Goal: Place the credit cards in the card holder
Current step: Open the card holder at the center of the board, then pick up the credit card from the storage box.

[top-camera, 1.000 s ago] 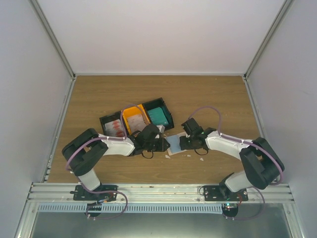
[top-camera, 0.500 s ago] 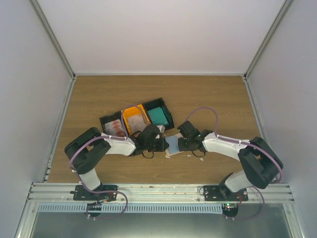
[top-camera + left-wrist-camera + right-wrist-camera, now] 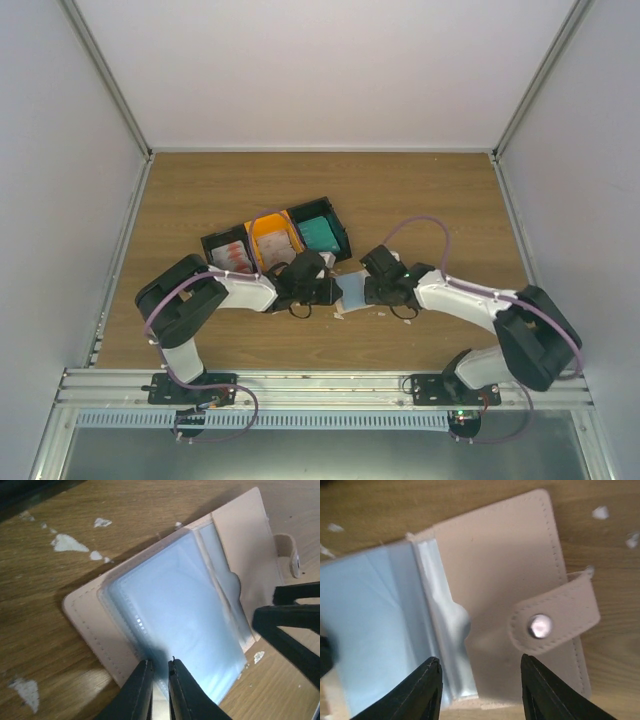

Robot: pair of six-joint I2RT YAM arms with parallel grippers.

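On the wooden table (image 3: 420, 200), a joined row of bins (image 3: 207, 250) holds credit cards (image 3: 232, 258): white ones with red markings in the left black compartment, teal ones (image 3: 320, 235) in the right black one. A cable partly hides the orange middle compartment (image 3: 268, 233). Just in front, the left gripper (image 3: 161, 680), fingers nearly together, is at the edge of a clear sleeve (image 3: 185, 615) of the card holder (image 3: 510, 570), which lies opened flat, beige with stitched edges and a snap tab (image 3: 555, 620). The right gripper (image 3: 480, 680) hangs over it, fingers about half open. White scraps (image 3: 65, 542) dot the wood.
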